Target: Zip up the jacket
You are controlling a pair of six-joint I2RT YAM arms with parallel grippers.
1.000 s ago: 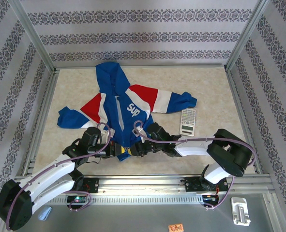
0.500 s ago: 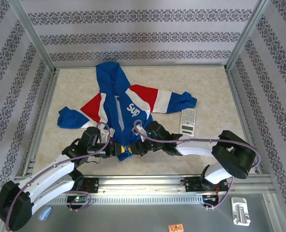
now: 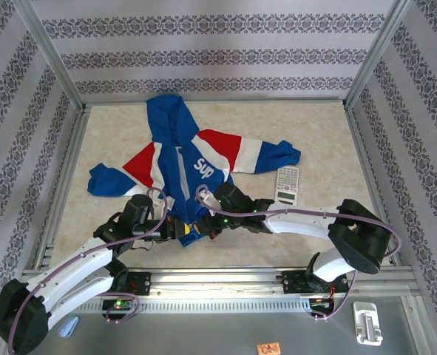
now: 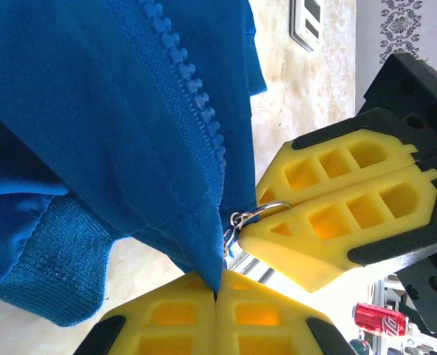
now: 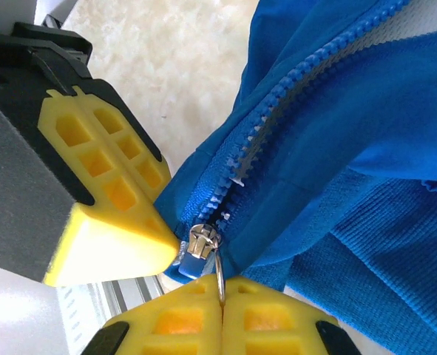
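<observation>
Seeing right arm reached further left than a second ago, elbow pushed out right; jacket and calculator unchanged. Have right pincer squeezed together on the zipper's pull ring, slider at the very bottom of the teeth, teeth apart above it. Have left pincer clamped on the jacket's bottom hem corner, right beside the slider. Can confirm jacket flat on the counter, front up, hood toward the far wall, sleeves spread left and right, hem at the near edge. Calculator near the right-hand cuff, not touching. Counter reads as beige mottled stone, boxed by aluminium rails. Walls on three sides: pale wallpaper with dark floral bands. Past the near rail, spotted small white part at right, pale blue item at left.
</observation>
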